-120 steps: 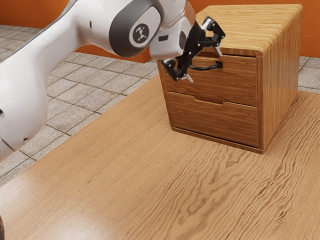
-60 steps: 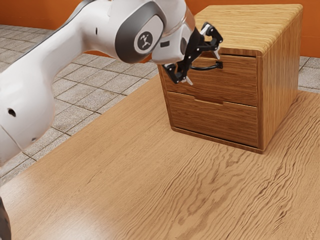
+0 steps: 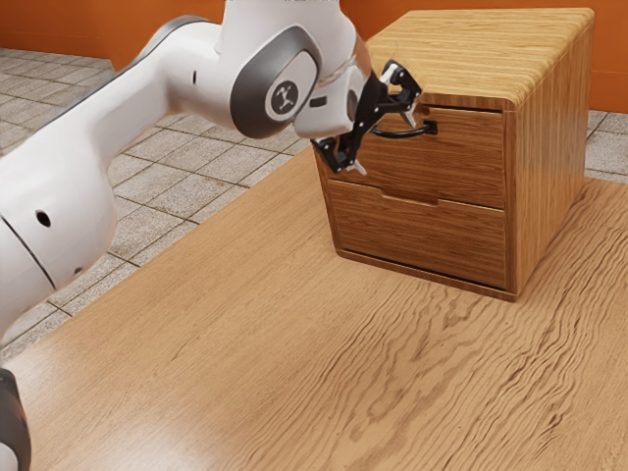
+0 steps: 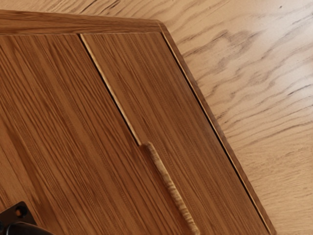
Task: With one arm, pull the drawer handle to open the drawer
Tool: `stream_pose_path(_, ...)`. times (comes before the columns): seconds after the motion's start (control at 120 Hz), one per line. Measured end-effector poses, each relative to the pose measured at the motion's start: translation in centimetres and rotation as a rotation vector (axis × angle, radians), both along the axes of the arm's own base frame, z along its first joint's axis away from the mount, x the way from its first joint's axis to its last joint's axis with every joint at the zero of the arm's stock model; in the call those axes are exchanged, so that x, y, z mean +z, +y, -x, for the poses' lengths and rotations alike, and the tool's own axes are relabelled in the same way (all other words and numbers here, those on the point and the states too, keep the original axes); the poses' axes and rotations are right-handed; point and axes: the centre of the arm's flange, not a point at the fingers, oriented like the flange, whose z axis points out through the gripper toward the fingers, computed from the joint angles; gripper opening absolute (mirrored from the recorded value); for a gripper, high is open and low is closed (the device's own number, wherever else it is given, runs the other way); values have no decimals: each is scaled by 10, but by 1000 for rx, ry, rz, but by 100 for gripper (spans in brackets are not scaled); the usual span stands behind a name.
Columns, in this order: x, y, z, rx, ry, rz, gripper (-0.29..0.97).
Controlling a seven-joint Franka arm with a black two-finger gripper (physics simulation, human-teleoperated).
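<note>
Table (image 3: 294, 373) bearing a two-drawer cabinet (image 3: 549, 147) at the exterior view's right, with the arm (image 3: 147, 108) reaching in from the left. Top drawer (image 3: 461, 162): front level with the carcass; judged stiff wood of moderate weight, sliding under a steady, straight pull. Gripper (image 3: 378, 118) at the drawer front, jaws spread, pinching nothing. Handle (image 3: 417, 130): thin, rigid black bow, probably smooth, best gripped mid-span across the bar. Round emblem (image 3: 285, 95) on the arm; no legible writing
</note>
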Motion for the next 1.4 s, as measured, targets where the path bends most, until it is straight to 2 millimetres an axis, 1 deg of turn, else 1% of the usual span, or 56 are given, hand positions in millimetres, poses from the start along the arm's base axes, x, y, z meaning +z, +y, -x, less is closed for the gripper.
stream_pose_path(0.125, -8, 7, 1, 8, 14, -7, 68)
stream_pose_path(0.233, -6, 11, 3, 13, 5, -7, 68)
stream_pose_path(0.408, -6, 11, -2, 10, -24, -5, 68)
stream_pose_path(0.575, -17, 16, -11, 16, -31, -5, 68)
stream_pose_path(0.775, -23, 27, -14, 29, -34, -5, 68)
stream_pose_path(0.933, -34, 31, -15, 33, -16, -7, 69)
stream_pose_path(1.008, -37, 32, -13, 33, -10, -8, 68)
stream_pose_path(1.283, -34, 32, 0, 33, 1, -9, 67)
stream_pose_path(1.4, -35, 40, 8, 43, 12, -10, 66)
